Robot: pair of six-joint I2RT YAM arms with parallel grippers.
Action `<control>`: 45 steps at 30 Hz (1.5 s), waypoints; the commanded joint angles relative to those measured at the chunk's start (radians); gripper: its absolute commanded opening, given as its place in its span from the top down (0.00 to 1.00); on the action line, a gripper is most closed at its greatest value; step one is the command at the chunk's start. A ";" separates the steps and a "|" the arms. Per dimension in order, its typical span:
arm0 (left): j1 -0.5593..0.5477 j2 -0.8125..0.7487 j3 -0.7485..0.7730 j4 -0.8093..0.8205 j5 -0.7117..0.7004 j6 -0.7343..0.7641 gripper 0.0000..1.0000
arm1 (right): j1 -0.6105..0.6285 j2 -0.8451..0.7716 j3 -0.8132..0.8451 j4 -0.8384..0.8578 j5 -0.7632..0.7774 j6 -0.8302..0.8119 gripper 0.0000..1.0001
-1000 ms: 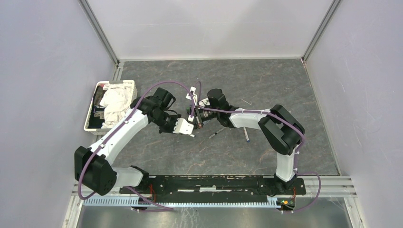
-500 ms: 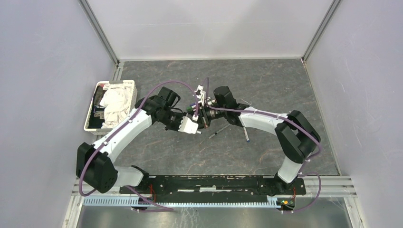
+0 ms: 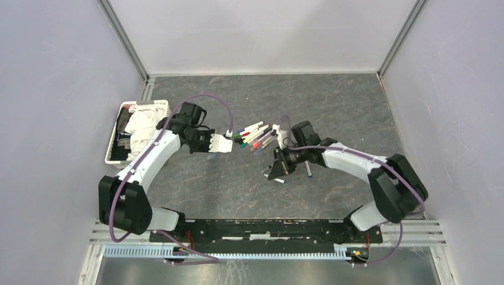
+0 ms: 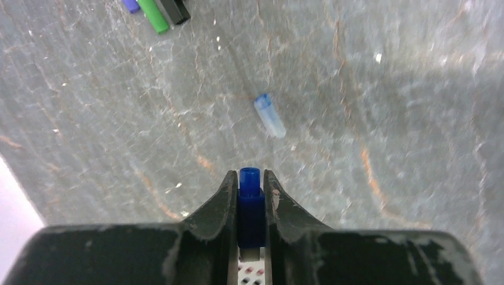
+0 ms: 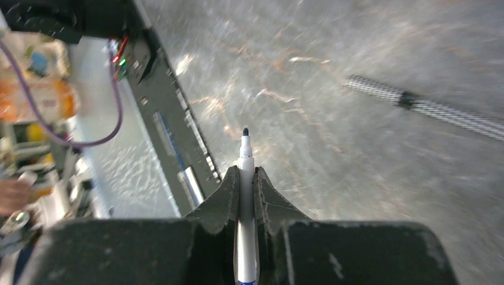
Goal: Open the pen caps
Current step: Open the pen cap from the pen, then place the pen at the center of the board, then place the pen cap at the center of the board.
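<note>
- We see a grey, veined table [image 3: 333, 107] walled on three sides, with both arms reaching over its middle
- The left arm [image 3: 151, 157] bends in from the left and the right arm [image 3: 356, 163] from the right; their wrists are well apart, with the heap of pens between them
- A white basket [image 3: 110, 155] sits at the table's left edge, with a crumpled white cloth [image 3: 142, 127] in it
- The pens [image 3: 255, 135] lie fanned in a loose heap at mid-table, their coloured ends turned toward the left arm's tip, just beside it
- The left gripper [image 4: 250, 178] has its fingers drawn almost together, pinching a blue cap [image 4: 250, 202] lengthwise between them; the cap's end pokes a little past the fingertips, clear of the table
- The right gripper [image 5: 245, 175] is likewise nearly closed, clamped on an uncapped pen [image 5: 245, 154] whose white barrel runs along the gap and whose dark tip sticks out ahead; it hangs on the near side of the heap
- A spare pen [image 3: 308, 169] with a bluish end lies on the table just beside the right wrist
- A pale cap [image 4: 270, 116] with a blue tip lies alone on the table ahead of the left gripper, touching nothing
</note>
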 commanded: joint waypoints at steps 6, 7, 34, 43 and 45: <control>-0.032 -0.003 -0.211 0.277 0.201 -0.422 0.88 | -0.068 -0.238 -0.056 0.016 0.667 0.017 1.00; -0.049 -0.005 -0.243 0.319 0.185 -0.435 0.87 | -0.078 -0.257 -0.066 0.016 0.748 0.019 1.00; -0.100 0.019 -0.273 0.421 0.047 -0.547 0.43 | -0.190 -0.148 -0.267 0.252 1.044 0.084 0.88; -0.099 -0.003 -0.074 0.315 0.091 -0.650 0.37 | -0.192 -0.146 -0.267 0.249 1.018 0.093 0.72; -0.094 -0.007 -0.027 0.286 0.086 -0.672 0.36 | -0.192 -0.157 -0.267 0.244 1.010 0.093 0.69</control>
